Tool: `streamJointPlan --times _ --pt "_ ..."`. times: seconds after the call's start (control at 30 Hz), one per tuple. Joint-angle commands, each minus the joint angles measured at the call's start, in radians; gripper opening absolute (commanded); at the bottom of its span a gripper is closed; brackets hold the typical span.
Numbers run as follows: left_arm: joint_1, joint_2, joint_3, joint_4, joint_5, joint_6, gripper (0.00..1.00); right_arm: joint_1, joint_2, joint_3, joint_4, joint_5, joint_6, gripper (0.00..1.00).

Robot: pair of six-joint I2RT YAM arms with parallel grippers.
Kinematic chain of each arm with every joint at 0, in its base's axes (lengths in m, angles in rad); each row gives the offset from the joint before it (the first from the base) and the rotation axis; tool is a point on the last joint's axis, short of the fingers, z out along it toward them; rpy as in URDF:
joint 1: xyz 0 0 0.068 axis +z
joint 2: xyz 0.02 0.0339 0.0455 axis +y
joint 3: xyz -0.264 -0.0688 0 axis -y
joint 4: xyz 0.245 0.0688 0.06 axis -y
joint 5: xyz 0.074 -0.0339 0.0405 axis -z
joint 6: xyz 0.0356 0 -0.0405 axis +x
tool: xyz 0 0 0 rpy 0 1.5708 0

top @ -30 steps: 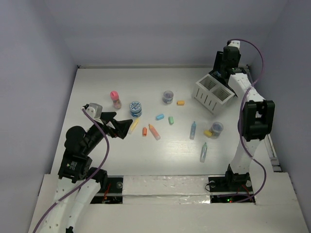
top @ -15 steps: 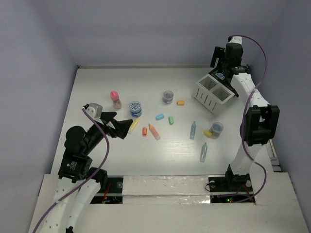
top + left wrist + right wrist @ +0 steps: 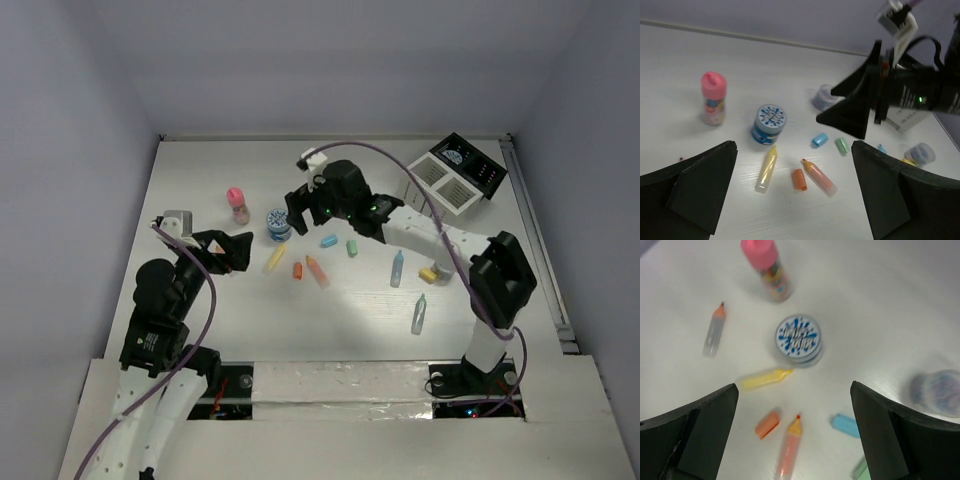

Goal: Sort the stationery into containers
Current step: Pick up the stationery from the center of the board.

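Observation:
Stationery lies mid-table: a pink-capped bottle (image 3: 237, 205), a blue-patterned pot (image 3: 278, 222), a yellow stick (image 3: 275, 258), an orange cap (image 3: 297, 270), an orange stick (image 3: 317, 271), a blue cap (image 3: 328, 240) and a green cap (image 3: 352, 247). My right gripper (image 3: 297, 212) is open and empty, hovering by the pot (image 3: 799, 338). My left gripper (image 3: 238, 252) is open and empty, just left of the yellow stick (image 3: 766, 168). The white slatted container (image 3: 448, 185) with its black section (image 3: 480, 170) stands at the back right, with another patterned pot (image 3: 452, 157) in it.
Two pale-blue sticks (image 3: 398, 268) (image 3: 419, 314), a yellow piece (image 3: 428, 274) and a grey cup (image 3: 445, 264) lie at the right. A grey cup (image 3: 822, 96) sits under my right arm. A clear orange-tipped stick (image 3: 715, 330) lies near the bottle (image 3: 767, 265).
My right arm has swung from the container at the back right to the middle, over the blue-patterned pot. The container still sits at the back right. My left gripper pulled back slightly left.

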Motion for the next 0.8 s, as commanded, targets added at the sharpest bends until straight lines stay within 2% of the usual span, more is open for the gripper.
streamJointPlan --times 0.0,0.13,0.4,0.77 --pt "0.017 -0.013 0.05 -0.026 -0.19 -0.03 0.99 0.05 0.046 -0.008 0.059 0.003 -0.02 1.0" --pt "0.026 -0.009 0.055 -0.042 -0.236 -0.038 0.99 0.089 0.114 0.032 0.034 0.04 -0.014 1.0" --pt "0.026 -0.006 0.041 -0.021 -0.174 -0.031 0.99 0.111 0.289 0.135 -0.001 0.037 0.029 1.0" --pt "0.026 0.019 0.035 -0.007 -0.109 -0.02 0.99 0.12 0.462 0.328 -0.024 0.112 0.072 0.99"
